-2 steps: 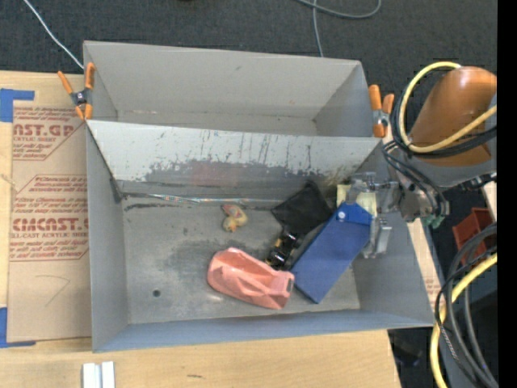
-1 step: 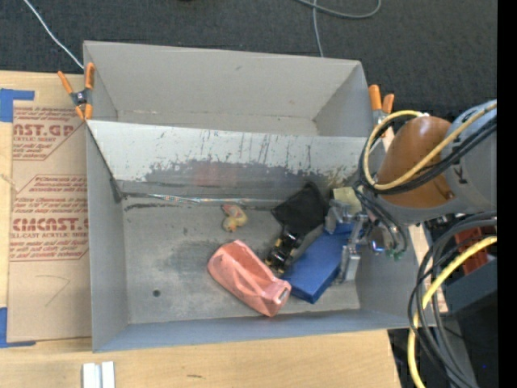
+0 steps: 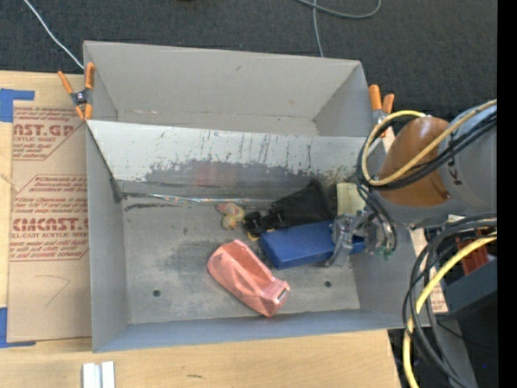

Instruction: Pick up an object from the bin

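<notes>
Pink pouch [image 3: 246,277] lies frontmost; behind it the blue block [image 3: 297,245] stretches leftward from the gripper [image 3: 349,241] at its right end, whose grip I cannot tell.

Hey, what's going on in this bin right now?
A robot arm reaches in from the right, with its tool down at the right end of a blue block lying on the floor of the bin. A black thing lies just behind the block and a pink bag in front.
</notes>
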Action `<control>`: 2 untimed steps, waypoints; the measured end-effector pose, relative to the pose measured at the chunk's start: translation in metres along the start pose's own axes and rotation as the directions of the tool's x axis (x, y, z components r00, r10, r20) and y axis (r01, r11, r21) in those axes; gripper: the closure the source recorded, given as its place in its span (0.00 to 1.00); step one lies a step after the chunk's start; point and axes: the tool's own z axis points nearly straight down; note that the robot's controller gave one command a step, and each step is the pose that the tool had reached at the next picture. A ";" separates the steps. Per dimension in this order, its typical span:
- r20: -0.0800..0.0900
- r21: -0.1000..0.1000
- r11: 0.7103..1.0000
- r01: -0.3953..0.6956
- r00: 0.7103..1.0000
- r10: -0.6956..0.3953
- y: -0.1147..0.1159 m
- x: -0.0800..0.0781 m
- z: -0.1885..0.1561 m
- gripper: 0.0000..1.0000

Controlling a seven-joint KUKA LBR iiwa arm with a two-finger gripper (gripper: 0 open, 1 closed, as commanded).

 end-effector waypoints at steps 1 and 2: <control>0.000 0.001 1.000 0.000 1.000 0.000 0.000 0.000 0.000 1.00; 0.007 -0.002 1.000 0.008 1.000 -0.008 0.007 -0.002 -0.074 1.00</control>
